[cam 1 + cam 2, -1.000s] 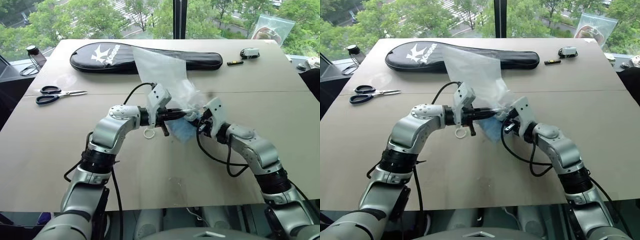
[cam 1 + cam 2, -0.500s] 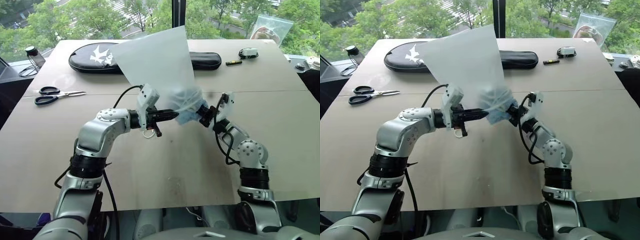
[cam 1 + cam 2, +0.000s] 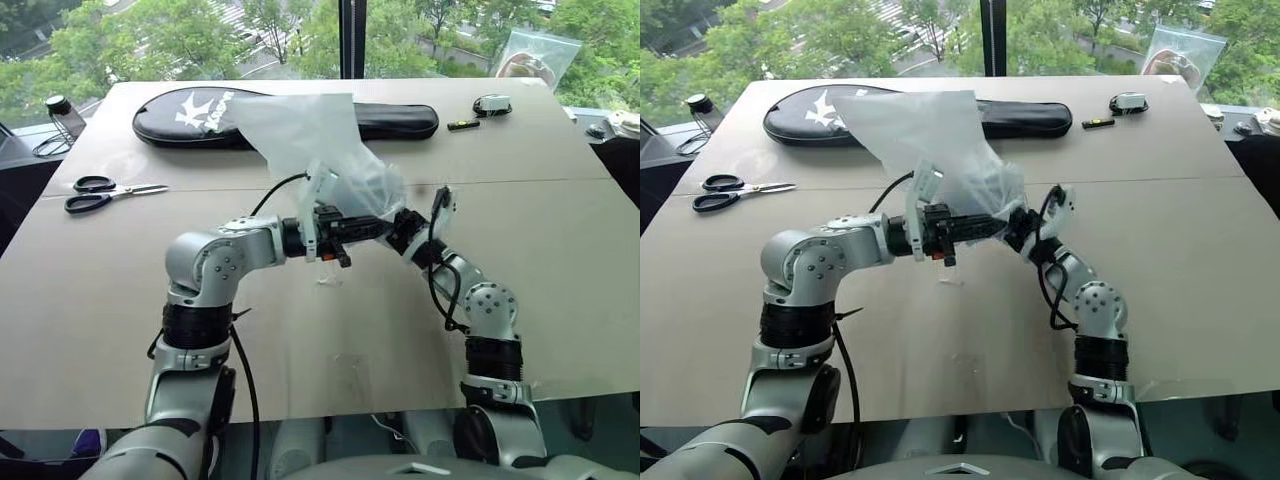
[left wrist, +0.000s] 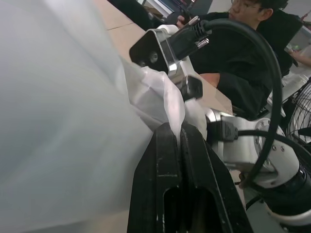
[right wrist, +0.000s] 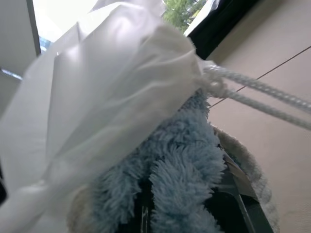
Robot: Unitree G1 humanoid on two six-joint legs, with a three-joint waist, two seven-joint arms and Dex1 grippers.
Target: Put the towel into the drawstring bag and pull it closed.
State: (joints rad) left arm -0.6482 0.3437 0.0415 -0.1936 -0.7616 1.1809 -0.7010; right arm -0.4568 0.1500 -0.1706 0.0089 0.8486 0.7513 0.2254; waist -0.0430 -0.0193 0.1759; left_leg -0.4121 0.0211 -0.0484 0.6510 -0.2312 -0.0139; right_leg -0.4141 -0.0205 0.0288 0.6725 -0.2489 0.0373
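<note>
Left eye view: left claw (image 3: 378,227) pinched shut on bag (image 3: 310,135) rim, bag body raised above and beyond it. Right claw (image 3: 398,226), facing left one, clamped on towel (image 5: 180,160); towel end sits in bag mouth, between both claws.

Thin white drawstring bag (image 3: 322,142) raised above table, mouth bunched low; fluffy light-blue towel (image 5: 181,160) partly inside mouth.
</note>
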